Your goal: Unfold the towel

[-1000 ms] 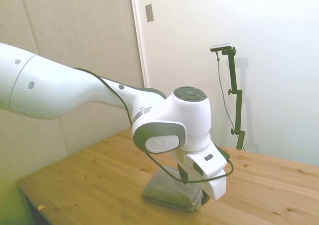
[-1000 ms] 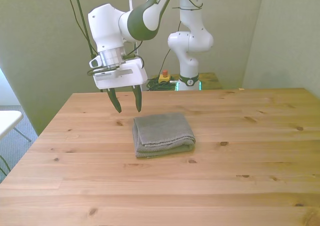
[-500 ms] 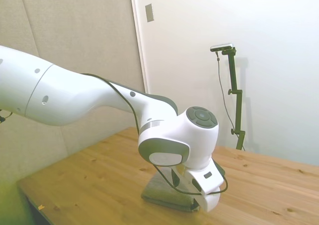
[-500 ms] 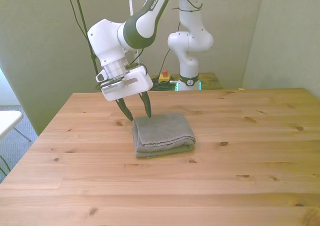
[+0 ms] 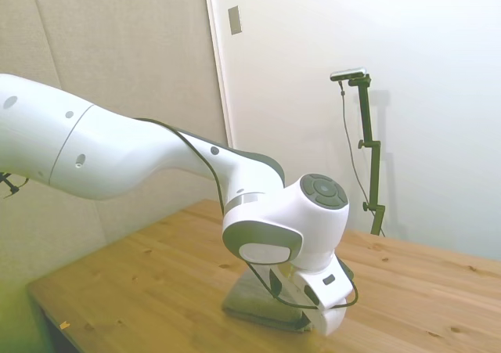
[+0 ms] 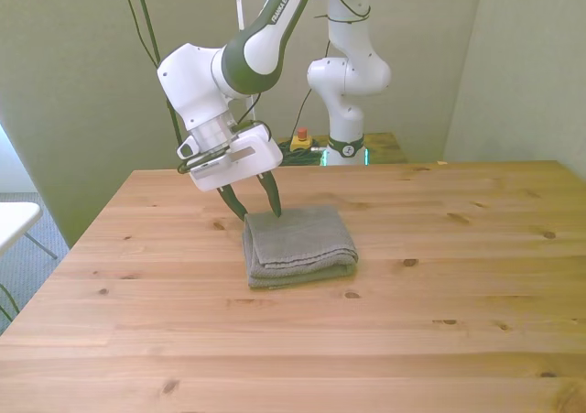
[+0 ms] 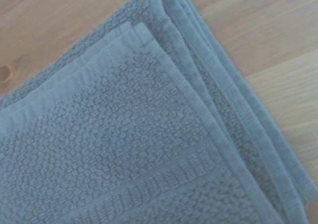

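The grey towel lies folded into a thick square on the wooden table, its layered edges toward the front view's left and near side. My gripper is open and tilted, its fingertips low at the towel's far corner on the front view's left. One fingertip is at the towel's edge; the other hangs over bare wood beside it. In the side view the wrist partly hides the fingers and the towel. The wrist view shows the towel's corner close up, with stacked hems.
My own white robot base stands beyond the table's far edge. A small white surface sits off the front view's left side. A wall and door frame are behind the table in the side view.
The gripper came down and shifted toward the towel's far corner, tilting as it went. Its fingers stay open. The towel has not moved.
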You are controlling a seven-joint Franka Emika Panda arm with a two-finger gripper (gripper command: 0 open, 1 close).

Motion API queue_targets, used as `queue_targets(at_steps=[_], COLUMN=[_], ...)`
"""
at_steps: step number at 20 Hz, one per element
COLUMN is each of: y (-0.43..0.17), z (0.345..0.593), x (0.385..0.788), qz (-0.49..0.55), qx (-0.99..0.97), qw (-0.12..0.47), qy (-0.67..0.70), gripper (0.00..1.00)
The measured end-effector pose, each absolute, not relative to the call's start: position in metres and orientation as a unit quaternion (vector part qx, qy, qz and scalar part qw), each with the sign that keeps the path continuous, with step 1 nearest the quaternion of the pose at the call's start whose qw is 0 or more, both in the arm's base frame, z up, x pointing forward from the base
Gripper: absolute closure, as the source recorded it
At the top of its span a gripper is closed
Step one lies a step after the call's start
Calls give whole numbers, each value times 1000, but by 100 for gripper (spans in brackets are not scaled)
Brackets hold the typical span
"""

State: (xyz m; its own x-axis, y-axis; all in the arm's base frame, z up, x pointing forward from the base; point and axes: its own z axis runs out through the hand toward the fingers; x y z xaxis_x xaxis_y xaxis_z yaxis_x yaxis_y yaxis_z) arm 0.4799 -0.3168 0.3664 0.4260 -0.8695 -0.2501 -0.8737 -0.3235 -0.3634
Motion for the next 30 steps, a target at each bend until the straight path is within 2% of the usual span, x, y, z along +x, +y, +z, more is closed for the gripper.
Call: queue_targets(at_steps=[23, 26, 30], y=[-332, -323, -288], z=[368, 380, 421], x=[485, 485, 503], qz=[13, 18, -6], qx=[-810, -821, -848], qw=[235, 251, 274], qy=[536, 512, 454], gripper=[100, 100, 100])
